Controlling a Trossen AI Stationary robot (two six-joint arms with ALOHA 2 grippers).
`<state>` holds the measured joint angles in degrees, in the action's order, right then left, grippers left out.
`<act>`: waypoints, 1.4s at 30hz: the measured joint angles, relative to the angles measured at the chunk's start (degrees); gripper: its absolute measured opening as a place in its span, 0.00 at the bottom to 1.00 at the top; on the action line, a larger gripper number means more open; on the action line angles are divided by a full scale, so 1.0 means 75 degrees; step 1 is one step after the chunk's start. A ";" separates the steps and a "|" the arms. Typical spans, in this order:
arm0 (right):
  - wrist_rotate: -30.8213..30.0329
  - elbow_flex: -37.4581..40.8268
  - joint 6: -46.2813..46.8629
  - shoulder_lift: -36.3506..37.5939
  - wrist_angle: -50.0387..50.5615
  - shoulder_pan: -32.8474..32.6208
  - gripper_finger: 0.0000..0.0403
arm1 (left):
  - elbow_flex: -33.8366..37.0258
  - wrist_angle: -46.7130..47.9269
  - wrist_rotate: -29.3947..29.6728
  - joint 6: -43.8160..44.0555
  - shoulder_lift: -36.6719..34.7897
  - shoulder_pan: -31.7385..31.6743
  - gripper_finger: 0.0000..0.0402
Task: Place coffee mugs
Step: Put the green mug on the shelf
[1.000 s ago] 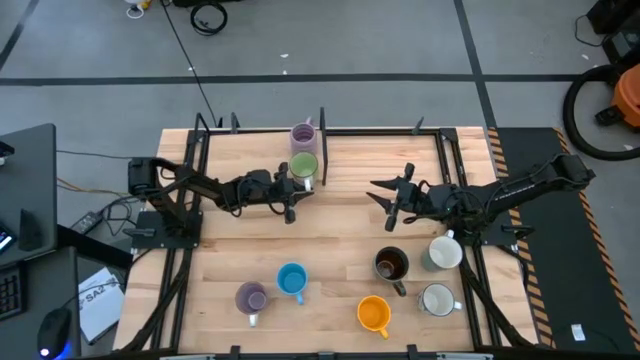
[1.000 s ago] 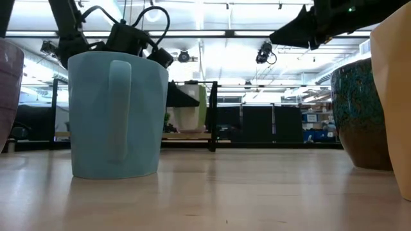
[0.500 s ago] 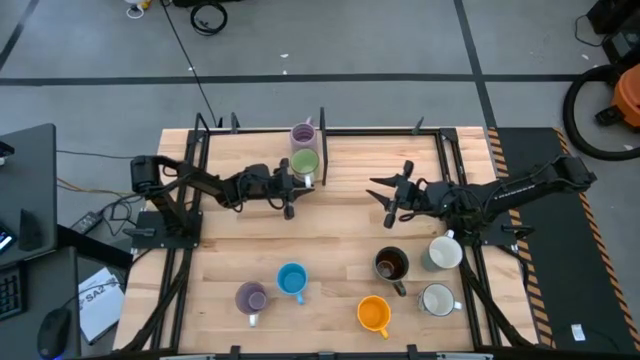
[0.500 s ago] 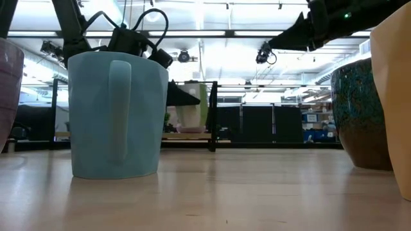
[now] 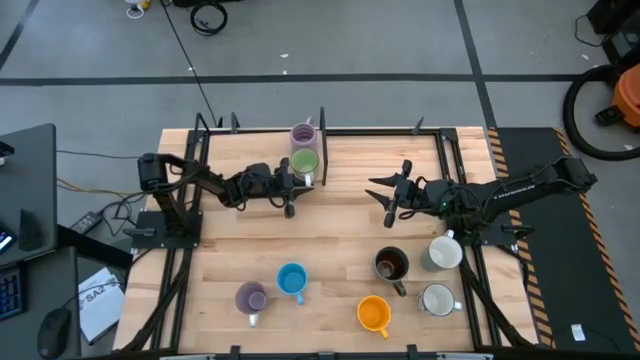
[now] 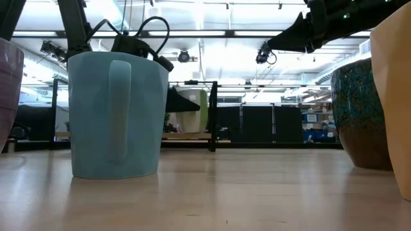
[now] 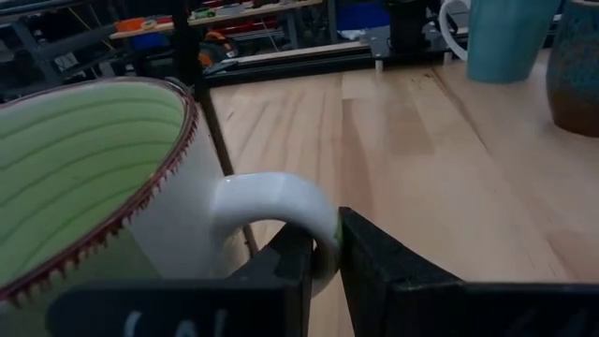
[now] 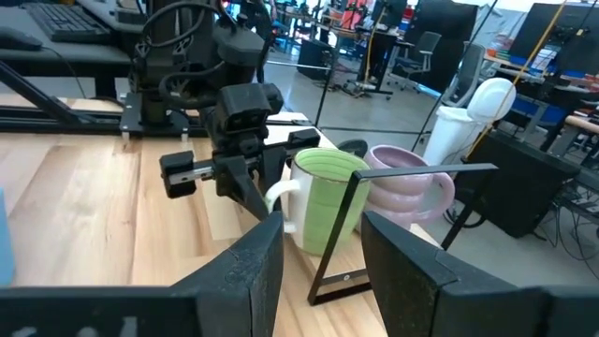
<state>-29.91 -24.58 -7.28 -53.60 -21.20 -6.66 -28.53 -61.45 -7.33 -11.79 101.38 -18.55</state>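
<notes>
**My grip on the handle is small, so the mug could slip**

From above, my left claw point(image 5: 291, 184) is at the back of the wooden table point(image 5: 330, 250), pinching the handle of the round green mug with white outside point(image 5: 304, 164). The mug sits just in front of the lilac mug point(image 5: 303, 135) and beside a thin black metal post point(image 5: 322, 150). My right claw point(image 5: 392, 193) hangs open over the middle, holding nothing. The other six mugs wait at the front.

From table height, the big light blue mug point(image 6: 117, 115) hides much of my left arm.

From my left wrist, my fingers point(image 7: 379, 257) squeeze only the thin white handle point(image 7: 281, 201). If I let go crooked, the mug could tip.

From my right wrist, the green mug nearly touches the post. A sideways push could bump it or the lilac mug.
</notes>
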 joint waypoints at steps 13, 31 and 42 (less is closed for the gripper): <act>0.0012 0.0000 0.0004 0.0000 -0.0004 0.0003 0.37 | 0.0000 0.0008 -0.0034 0.0001 0.0000 -0.0194 0.13; 0.0015 0.0000 0.0007 0.0000 -0.0004 0.0003 0.37 | 0.0000 0.0017 0.0012 0.0061 -0.0003 -0.0198 0.22; 0.0012 0.0000 0.0008 0.0000 -0.0004 0.0000 0.37 | 0.0000 0.0020 0.0230 0.0140 -0.0003 -0.0198 0.33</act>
<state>-29.82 -24.58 -7.22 -53.60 -21.23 -6.66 -28.53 -61.30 -5.61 -10.74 101.36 -20.03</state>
